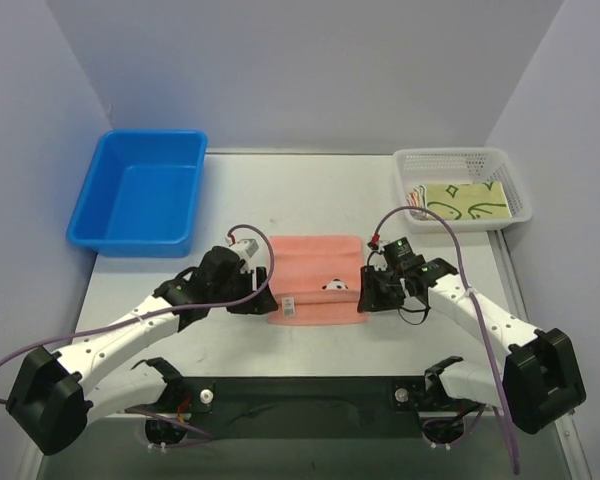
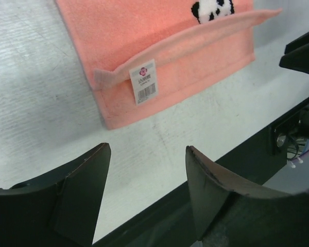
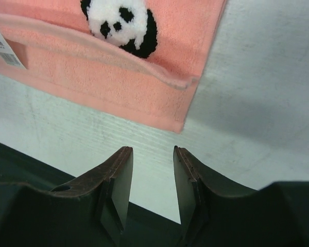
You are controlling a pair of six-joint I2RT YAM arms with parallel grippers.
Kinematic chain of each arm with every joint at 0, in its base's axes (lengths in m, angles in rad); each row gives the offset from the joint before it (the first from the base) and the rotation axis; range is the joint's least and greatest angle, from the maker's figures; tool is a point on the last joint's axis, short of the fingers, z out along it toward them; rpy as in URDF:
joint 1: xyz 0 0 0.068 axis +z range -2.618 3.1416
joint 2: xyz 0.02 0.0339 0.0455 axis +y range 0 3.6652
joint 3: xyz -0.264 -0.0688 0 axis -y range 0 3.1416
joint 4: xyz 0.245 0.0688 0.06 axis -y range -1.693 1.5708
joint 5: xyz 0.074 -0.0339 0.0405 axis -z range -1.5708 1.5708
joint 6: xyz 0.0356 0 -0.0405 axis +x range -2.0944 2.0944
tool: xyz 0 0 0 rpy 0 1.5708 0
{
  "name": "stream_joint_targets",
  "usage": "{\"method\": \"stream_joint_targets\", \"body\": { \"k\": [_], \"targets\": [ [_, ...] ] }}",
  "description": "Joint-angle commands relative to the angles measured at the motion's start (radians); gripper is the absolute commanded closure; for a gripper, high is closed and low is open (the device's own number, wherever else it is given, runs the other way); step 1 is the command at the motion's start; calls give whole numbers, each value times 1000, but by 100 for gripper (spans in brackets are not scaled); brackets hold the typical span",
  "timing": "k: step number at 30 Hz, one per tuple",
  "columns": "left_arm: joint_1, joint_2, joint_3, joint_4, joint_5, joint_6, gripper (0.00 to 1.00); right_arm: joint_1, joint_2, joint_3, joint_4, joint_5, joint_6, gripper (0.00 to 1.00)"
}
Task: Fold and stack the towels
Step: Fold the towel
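A salmon-pink towel [image 1: 310, 270] with a small panda patch [image 1: 335, 286] lies flat at the table's middle, its near edge folded up a little, a white label [image 2: 143, 82] on that fold. My left gripper [image 1: 258, 303] is open and empty beside the towel's near left corner [image 2: 109, 122]. My right gripper [image 1: 365, 300] is open and empty beside its near right corner [image 3: 179, 126]; the panda [image 3: 121, 25] shows above. A pale green towel with dark-green outlines [image 1: 466, 202] lies folded in the white basket [image 1: 461, 160], more cloth edges beneath it.
A blue bin [image 1: 140, 191] stands at the back left. The white basket is at the back right. The black base bar [image 1: 300, 392] runs along the near edge.
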Motion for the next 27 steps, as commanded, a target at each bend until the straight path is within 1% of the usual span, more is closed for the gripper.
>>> {"method": "stream_joint_targets", "body": {
  "k": [1, 3, 5, 6, 7, 9, 10, 11, 12, 13, 15, 16, 17, 19, 20, 22, 27],
  "targets": [
    [5, 36, 49, -9, -80, -17, 28, -2, 6, 67, -40, 85, 3, 63],
    [8, 87, 138, -9, -126, 5, 28, 0, 27, 116, -32, 121, 7, 64],
    [11, 185, 207, -10, -162, 22, 29, 0, 73, 193, -26, 171, 21, 64],
    [13, 223, 280, -10, -173, 42, 30, -2, 94, 216, -21, 187, 24, 65],
    [16, 301, 313, -15, -176, 51, 32, -3, 145, 239, -17, 202, 26, 65],
    [22, 386, 410, -24, -199, 77, 36, 0, 203, 306, -17, 225, 26, 66],
    [25, 426, 443, -32, -198, 83, 38, 0, 258, 326, -17, 228, 27, 66],
    [26, 501, 470, -39, -195, 91, 42, 0, 285, 349, -15, 227, 27, 67],
    [26, 536, 493, -53, -186, 101, 43, 3, 311, 359, -15, 222, 27, 67],
    [25, 594, 529, -62, -184, 105, 46, 7, 352, 362, -12, 219, 26, 68],
    [19, 638, 547, -85, -135, 106, 48, 13, 384, 354, -11, 205, 21, 69],
    [7, 658, 539, -93, -124, 106, 49, 24, 404, 348, -11, 198, 18, 69],
    [-1, 659, 527, -98, -112, 108, 54, 32, 406, 336, -11, 191, 18, 69],
    [-16, 646, 495, -101, -100, 105, 55, 58, 392, 292, -12, 165, 12, 70],
    [-36, 633, 450, -101, -85, 103, 55, 67, 377, 275, -14, 159, 10, 70],
    [-56, 587, 395, -102, -72, 94, 55, 91, 316, 209, -20, 141, 10, 70],
    [-141, 448, 177, -107, -22, 53, 55, 158, 161, 78, -52, 124, 21, 70]
  ]
}}
